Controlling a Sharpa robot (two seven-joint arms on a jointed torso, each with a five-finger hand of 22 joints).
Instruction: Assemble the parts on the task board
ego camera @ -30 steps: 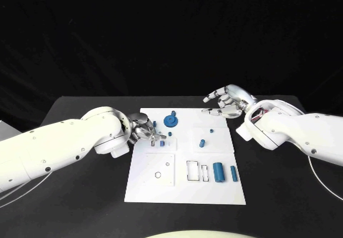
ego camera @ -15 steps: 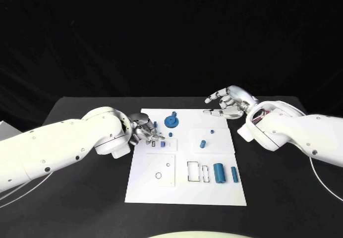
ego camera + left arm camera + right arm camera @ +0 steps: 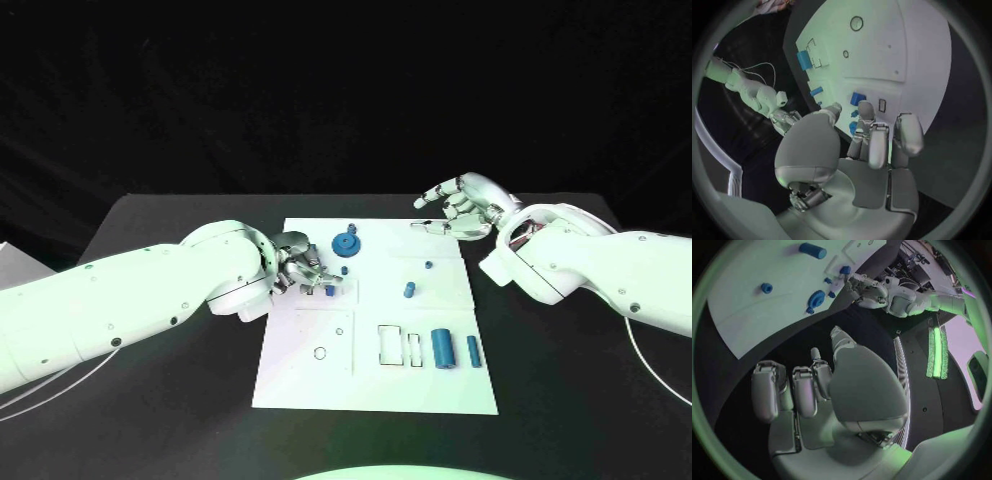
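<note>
Nearest me, I see the large blue cylinder [image 3: 441,347] lying on the task board [image 3: 378,390], long axis running away from me. Beyond it, my left hand [image 3: 300,268] hovers just beside a small blue part [image 3: 329,290], fingers loosely curled, empty. Farthest, my right hand [image 3: 459,207] hangs open off the board's far corner.

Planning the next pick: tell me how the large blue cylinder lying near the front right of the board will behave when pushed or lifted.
The large blue cylinder lies on its side on the flat task board, so a sideways push would probably roll it. It looks rigid and smooth, so it may slip between fingers. It is likely light for its size.
</note>
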